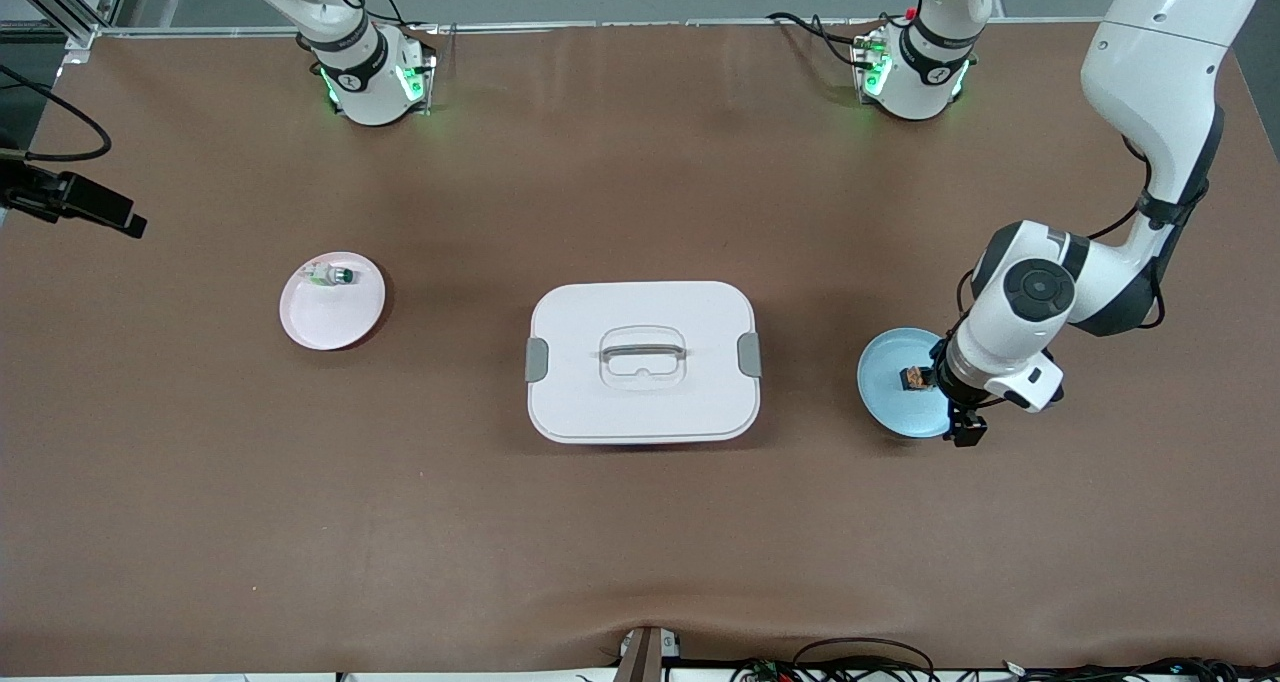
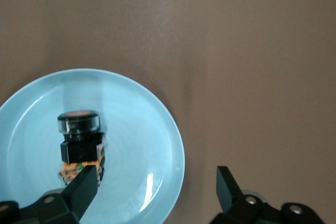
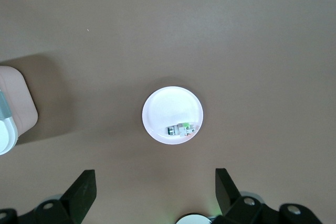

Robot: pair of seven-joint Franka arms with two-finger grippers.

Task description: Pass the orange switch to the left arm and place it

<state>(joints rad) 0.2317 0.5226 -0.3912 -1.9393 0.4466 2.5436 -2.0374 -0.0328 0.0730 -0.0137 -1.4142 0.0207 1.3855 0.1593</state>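
- Orange switch (image 1: pixel 915 376) lies on blue plate (image 1: pixel 885 394), lower right of the front view, toward the left arm's end of the table.
- Left gripper (image 2: pixel 157 184) low over that plate's rim, fingers spread wide, holding nothing; one fingertip just beside the switch.
- Box (image 1: pixel 642 360) at centre frame, lid on, between the two plates.
- Pink plate (image 1: pixel 332 307) at centre left, carrying the green-capped switch (image 1: pixel 333 275).
- Right gripper (image 3: pixel 156 190) waits high over the pink plate, fingers apart and empty; hand itself at the left edge of the front view.
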